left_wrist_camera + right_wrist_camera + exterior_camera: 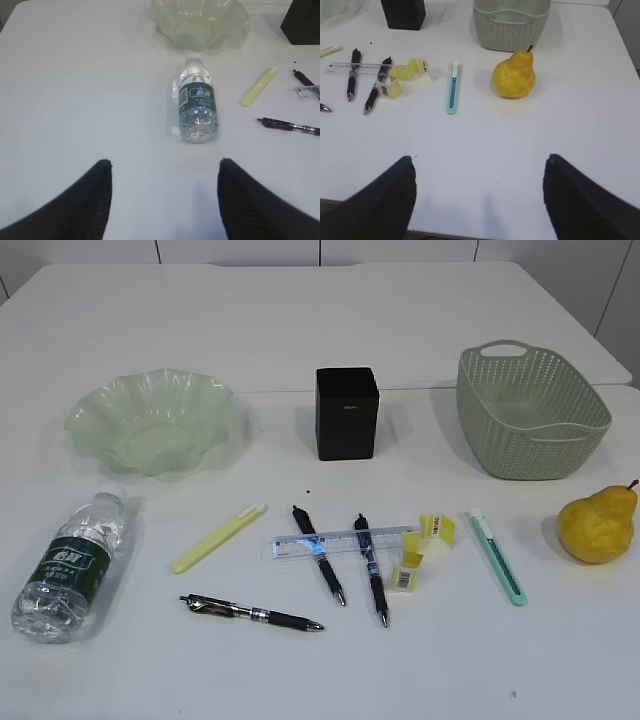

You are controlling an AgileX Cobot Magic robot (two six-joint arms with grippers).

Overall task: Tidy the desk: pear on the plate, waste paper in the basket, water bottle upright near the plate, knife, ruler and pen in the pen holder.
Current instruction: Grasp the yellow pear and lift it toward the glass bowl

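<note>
Left pincer gapes, empty, water bottle lying ahead; right pincer gapes, empty, pear ahead on the counter.

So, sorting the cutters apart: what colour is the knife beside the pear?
Mint green with a white tip, the knife shows best in the right wrist view.

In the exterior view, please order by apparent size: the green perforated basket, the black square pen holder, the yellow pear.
1. Sage-green perforated plastic basket, clearly largest.
2. Matte black square pen holder.
3. Yellow pear, close in size to the holder and nearer the camera, so this ranking is uncertain.
</note>
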